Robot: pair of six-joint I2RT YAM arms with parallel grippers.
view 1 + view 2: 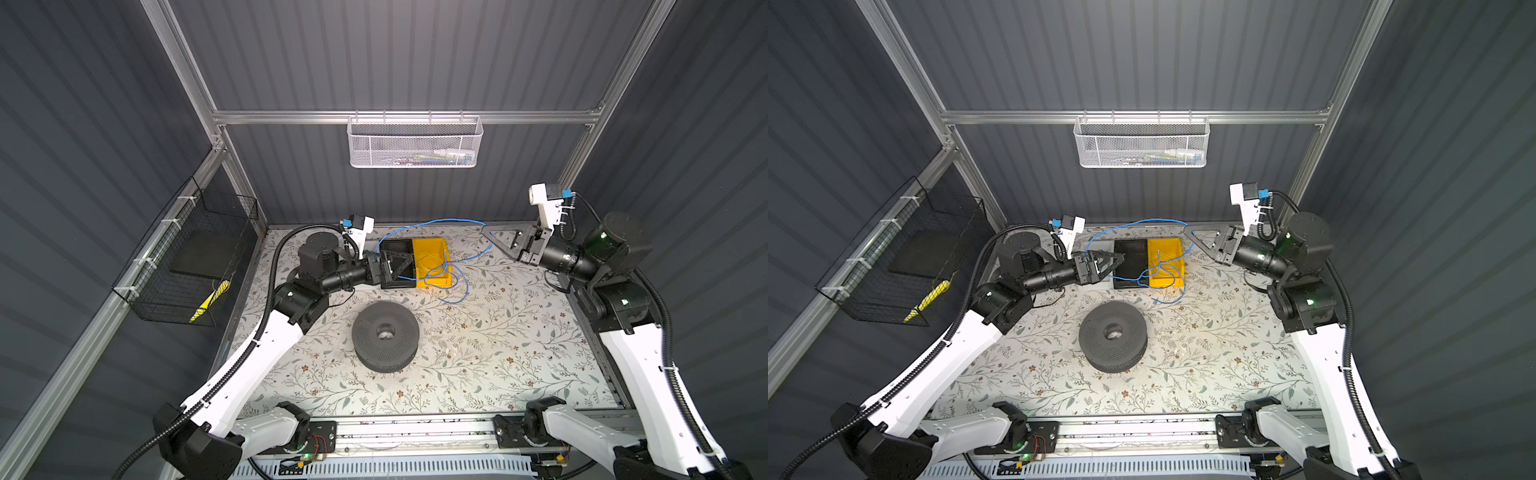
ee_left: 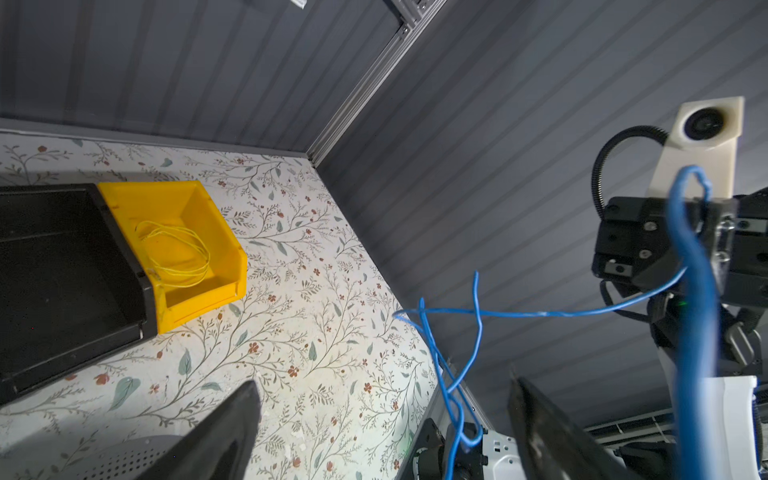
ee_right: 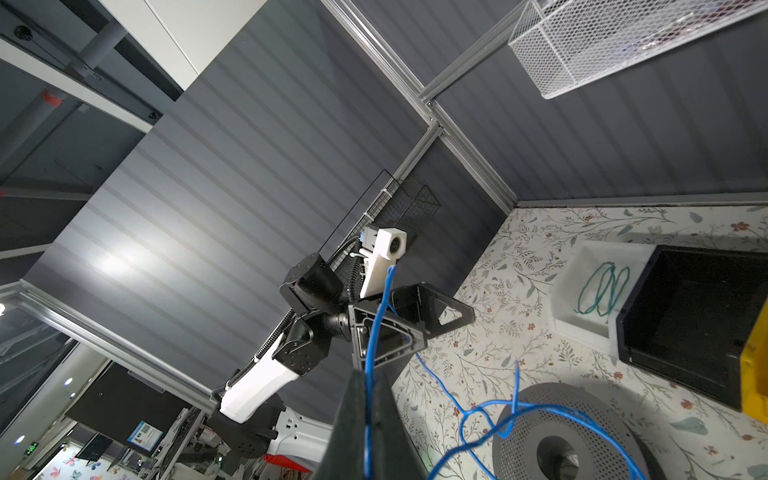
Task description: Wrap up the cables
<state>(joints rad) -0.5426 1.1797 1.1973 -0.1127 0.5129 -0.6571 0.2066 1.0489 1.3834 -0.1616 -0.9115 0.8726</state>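
The table (image 1: 498, 357) bore a spool (image 1: 374, 353), with a black bin (image 1: 1129, 259) and a yellow bin (image 1: 1173, 245) behind it. We saw the left gripper (image 1: 1113, 263) spread wide near the black bin; the right gripper (image 1: 1187, 232) clenched the wire (image 2: 698, 332), whose loops hung in the air by the yellow bin.

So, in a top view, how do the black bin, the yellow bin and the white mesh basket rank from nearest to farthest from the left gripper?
1. black bin, right by the left gripper.
2. yellow bin, against the black bin's far side.
3. white mesh basket, hanging high at the back.
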